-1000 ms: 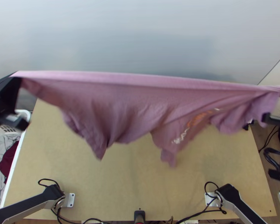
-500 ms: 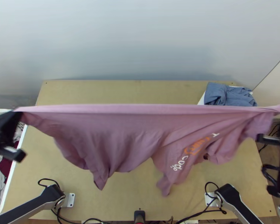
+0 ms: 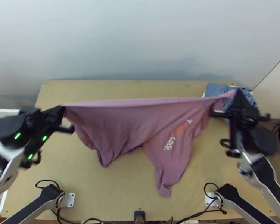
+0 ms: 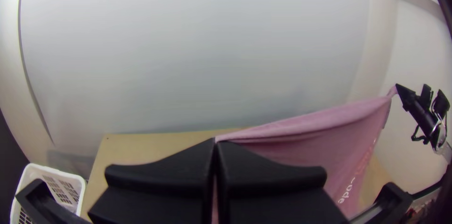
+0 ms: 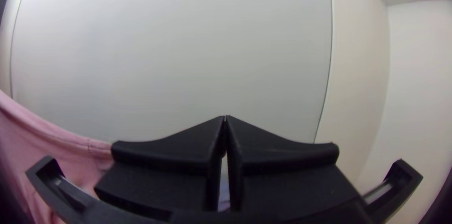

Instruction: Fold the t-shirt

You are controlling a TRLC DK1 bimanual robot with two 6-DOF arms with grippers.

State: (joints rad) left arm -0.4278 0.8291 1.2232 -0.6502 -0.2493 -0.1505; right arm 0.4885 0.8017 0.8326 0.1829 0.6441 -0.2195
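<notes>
In the top view, a mauve-pink t-shirt is held up above the wooden table, its upper edge drawn out nearly straight across the table's width. From that edge the cloth is let down in loose folds towards the table's near side; two drooping points are formed, the lower one nearer the table's right half. White and orange lettering is seen on that part. Whether the table is touched by the lowest cloth cannot be told. One end of the edge is pinched by the left gripper over the table's left side, the other by the right gripper near the table's far right corner. At that corner, a bunched blue-grey cloth is partly covered by the t-shirt and the right gripper. A white basket is placed beside the table's left edge.

In the left wrist view, the two fingers of the left gripper are pressed together, with the t-shirt's corner caught at their tips. The stretched edge is carried over the table to the right gripper's tip.

In the right wrist view, the fingers of the right gripper are likewise pressed together, and a seamed edge of the t-shirt is led behind one of them.
</notes>
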